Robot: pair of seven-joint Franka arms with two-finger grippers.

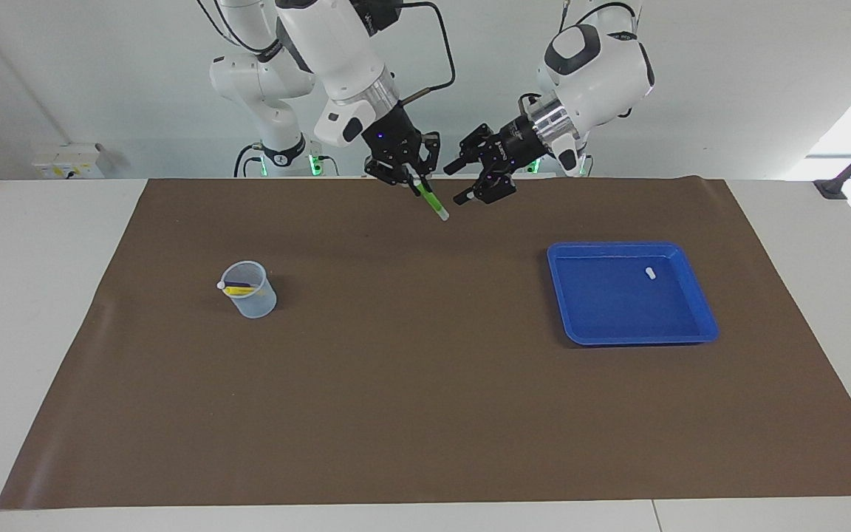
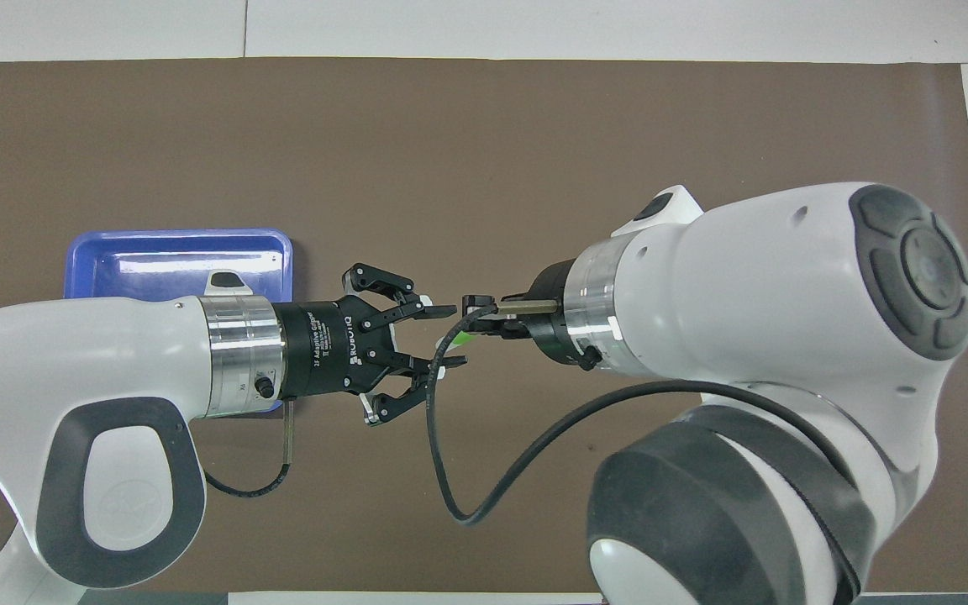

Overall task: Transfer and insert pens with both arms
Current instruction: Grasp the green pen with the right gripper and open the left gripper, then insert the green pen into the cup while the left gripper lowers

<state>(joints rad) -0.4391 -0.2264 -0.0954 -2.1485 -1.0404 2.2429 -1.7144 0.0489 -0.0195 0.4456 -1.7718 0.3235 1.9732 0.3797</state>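
Note:
The green pen (image 1: 431,201) hangs slanted in the air, pale cap end down, with my right gripper (image 1: 417,182) shut on its upper end. Only a sliver of the green pen (image 2: 463,339) shows in the overhead view, under the right gripper (image 2: 484,318). My left gripper (image 1: 455,184) stands open right beside it, a small gap away from the pen and holding nothing; from overhead the left gripper (image 2: 454,336) shows spread fingers. Both are high over the middle of the mat. The yellow pen (image 1: 238,292) and purple pen (image 1: 238,283) lie in the clear cup (image 1: 252,295).
A blue tray (image 1: 610,314) sits toward the left arm's end, with a tiny white capsule (image 1: 650,273) in it; overhead, the tray (image 2: 173,252) is partly under the left arm. The brown mat (image 1: 411,369) covers the table. The cup is hidden under the right arm overhead.

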